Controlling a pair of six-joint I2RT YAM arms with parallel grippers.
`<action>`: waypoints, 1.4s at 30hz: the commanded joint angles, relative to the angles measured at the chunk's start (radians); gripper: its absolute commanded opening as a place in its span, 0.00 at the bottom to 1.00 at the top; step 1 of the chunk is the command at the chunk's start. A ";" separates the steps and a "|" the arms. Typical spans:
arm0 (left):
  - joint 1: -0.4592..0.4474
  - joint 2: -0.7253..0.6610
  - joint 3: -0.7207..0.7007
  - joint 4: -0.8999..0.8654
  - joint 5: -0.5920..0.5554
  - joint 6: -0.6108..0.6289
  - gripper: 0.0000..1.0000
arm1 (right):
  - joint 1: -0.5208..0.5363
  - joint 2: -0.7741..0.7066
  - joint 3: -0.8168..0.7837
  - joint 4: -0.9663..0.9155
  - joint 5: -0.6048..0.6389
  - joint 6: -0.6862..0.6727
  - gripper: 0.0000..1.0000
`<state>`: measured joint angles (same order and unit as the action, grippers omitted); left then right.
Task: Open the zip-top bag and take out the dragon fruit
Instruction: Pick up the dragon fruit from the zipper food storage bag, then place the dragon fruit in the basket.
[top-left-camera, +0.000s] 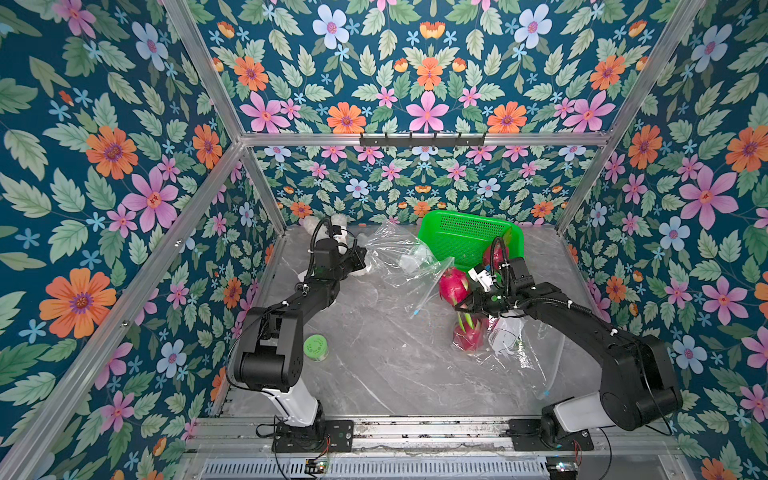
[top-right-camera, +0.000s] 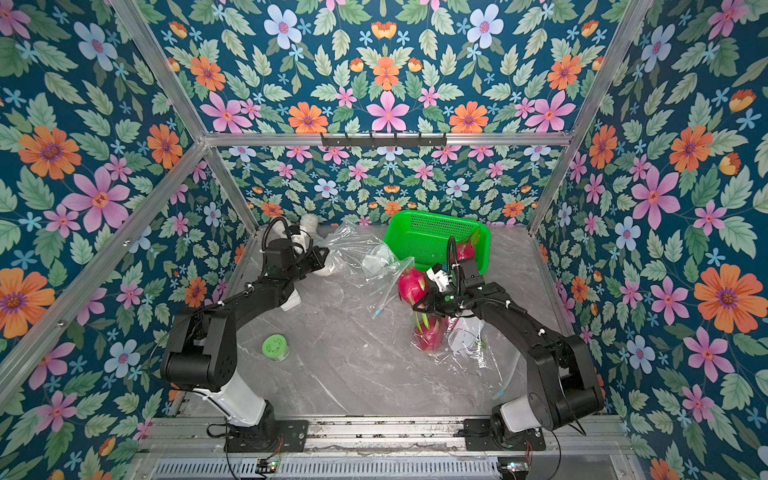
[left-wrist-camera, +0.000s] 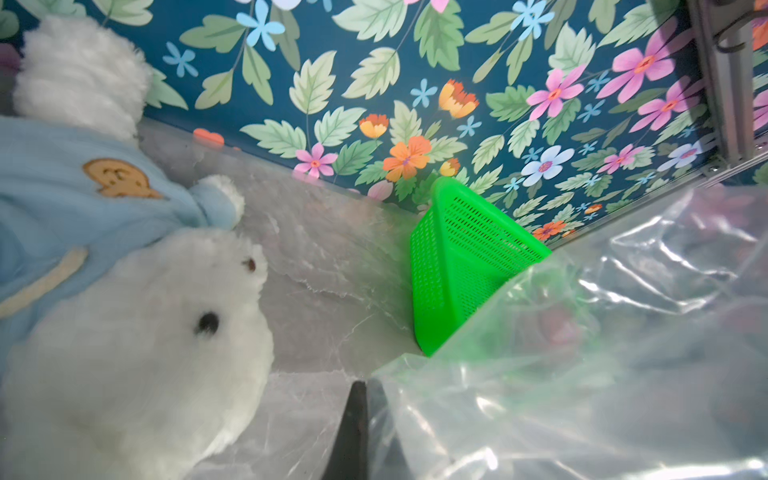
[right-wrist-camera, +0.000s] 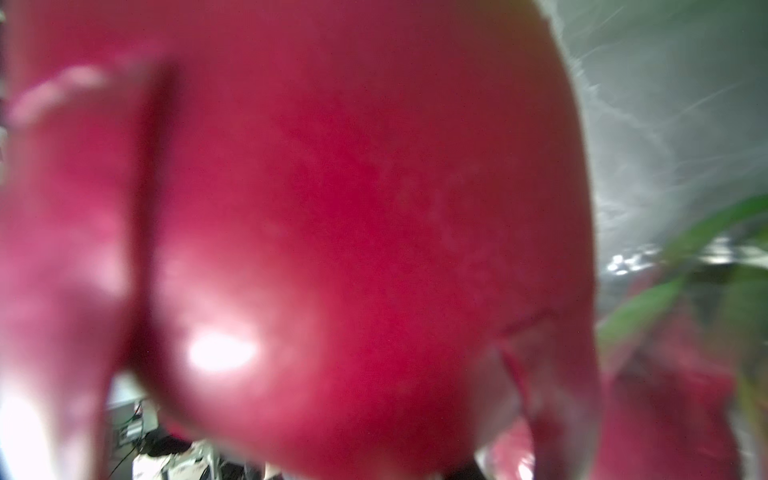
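Right wrist view is filled by a dragon fruit (right-wrist-camera: 353, 208) gripped in the right claw (top-left-camera: 459, 307) just in front of the green basket; left claw (left-wrist-camera: 357, 419), closed, pinches the bag (left-wrist-camera: 582, 374)

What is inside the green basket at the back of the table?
One dragon fruit shows in the near corner of the green basket. The right arm covers part of that fruit and corner, so anything more there is hidden.

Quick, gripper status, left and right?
Left gripper: closed, pinching the edge of the zip-top bag.
Right gripper: closed on a dragon fruit.
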<state>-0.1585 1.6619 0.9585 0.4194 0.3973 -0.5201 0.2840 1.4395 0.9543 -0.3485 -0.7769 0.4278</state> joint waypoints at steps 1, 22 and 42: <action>0.005 -0.034 -0.054 -0.014 -0.048 0.025 0.00 | -0.028 -0.033 0.002 -0.003 0.032 -0.014 0.00; 0.002 -0.227 -0.260 -0.099 0.047 0.024 0.00 | -0.269 0.384 0.437 0.176 0.195 0.052 0.00; 0.002 -0.299 -0.287 -0.144 0.058 0.027 0.00 | -0.229 0.680 0.588 0.057 0.422 0.023 0.07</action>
<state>-0.1574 1.3663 0.6682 0.2752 0.4458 -0.4961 0.0536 2.1166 1.5497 -0.1902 -0.4480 0.4736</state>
